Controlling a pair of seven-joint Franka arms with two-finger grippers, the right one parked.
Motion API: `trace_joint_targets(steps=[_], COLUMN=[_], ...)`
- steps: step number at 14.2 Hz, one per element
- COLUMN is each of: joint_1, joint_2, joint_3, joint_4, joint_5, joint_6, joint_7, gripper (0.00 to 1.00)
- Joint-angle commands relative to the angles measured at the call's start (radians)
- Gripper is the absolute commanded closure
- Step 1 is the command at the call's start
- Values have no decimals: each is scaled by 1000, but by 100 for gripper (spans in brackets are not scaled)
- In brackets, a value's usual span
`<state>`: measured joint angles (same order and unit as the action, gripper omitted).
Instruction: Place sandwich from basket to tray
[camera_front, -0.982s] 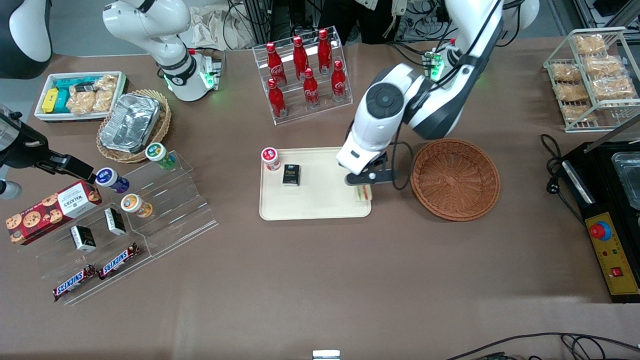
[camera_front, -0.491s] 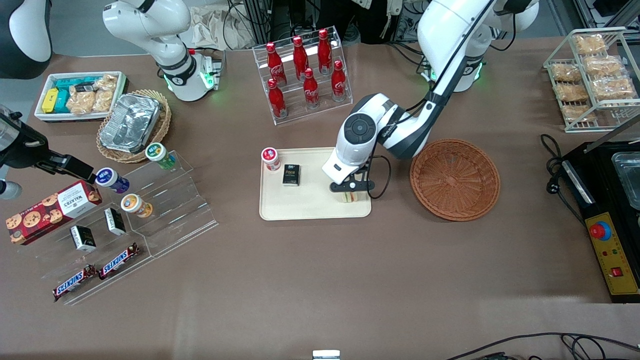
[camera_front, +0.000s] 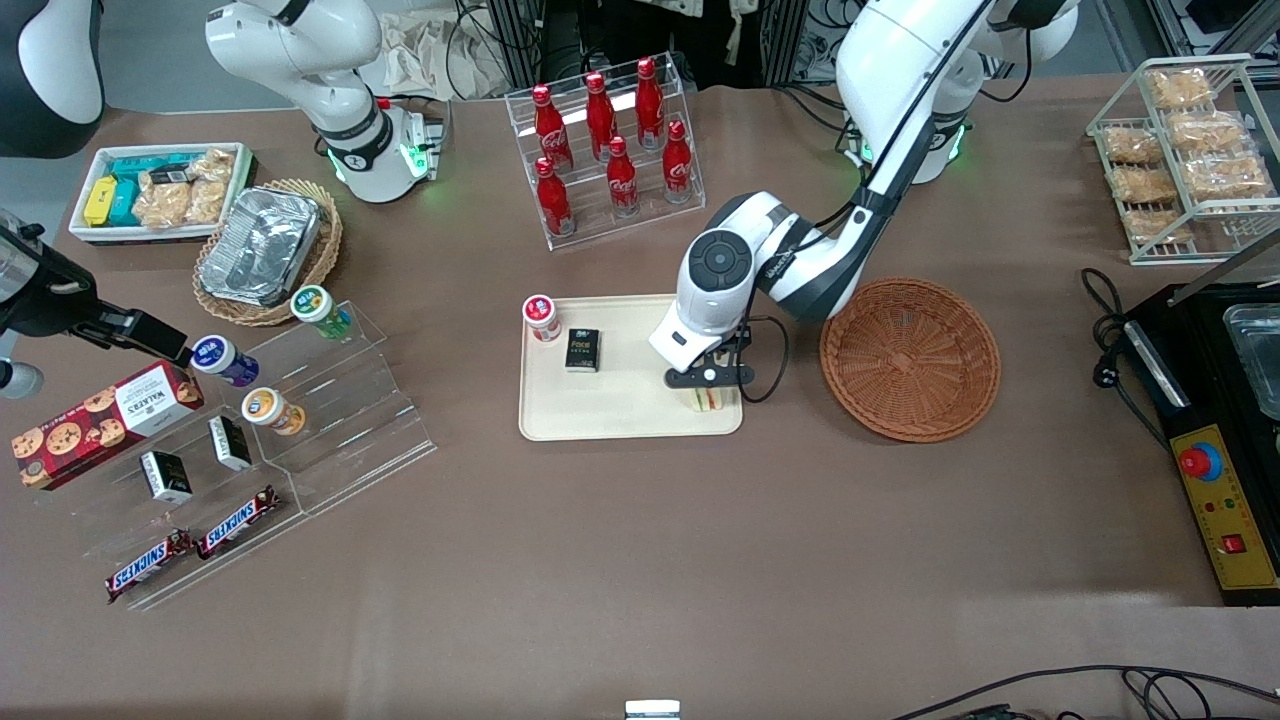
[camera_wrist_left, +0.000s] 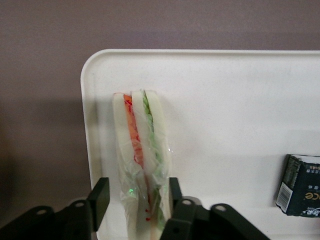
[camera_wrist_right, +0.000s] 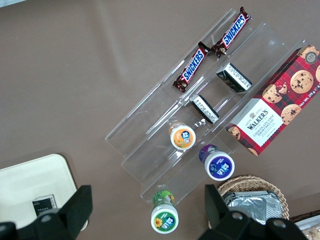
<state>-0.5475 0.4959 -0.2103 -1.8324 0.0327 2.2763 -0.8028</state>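
Now we see a brown counter (camera_front: 640, 560) crowded with snack displays. On the tray (camera_front: 600, 410), near the corner closest to the basket (camera_front: 910, 358), the sandwich (camera_wrist_left: 142, 160) stands on edge, its long axis seemingly running toward the tray's rim. The gripper (camera_wrist_left: 135, 197) sits over it, fingers (camera_wrist_left: 100, 197) slightly parted, flanking the bread.

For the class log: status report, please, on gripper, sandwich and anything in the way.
Gripper open, straddling sandwich. Sandwich stands on edge on tray, near its basket-side rim. Basket empty. Black box on tray, well apart.
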Motion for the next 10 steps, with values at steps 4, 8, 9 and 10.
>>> trace_joint_targets(steps=[4, 8, 9, 10], joint_1=[88, 219, 263, 302], joint_2=[-199, -327, -353, -388], joint_3=[40, 40, 39, 39], joint_4=[22, 25, 24, 22], joint_5=[55, 49, 47, 47], joint_6=[-231, -362, -401, -456], joint_7=[57, 258, 313, 370], gripper=[1, 1, 1, 1])
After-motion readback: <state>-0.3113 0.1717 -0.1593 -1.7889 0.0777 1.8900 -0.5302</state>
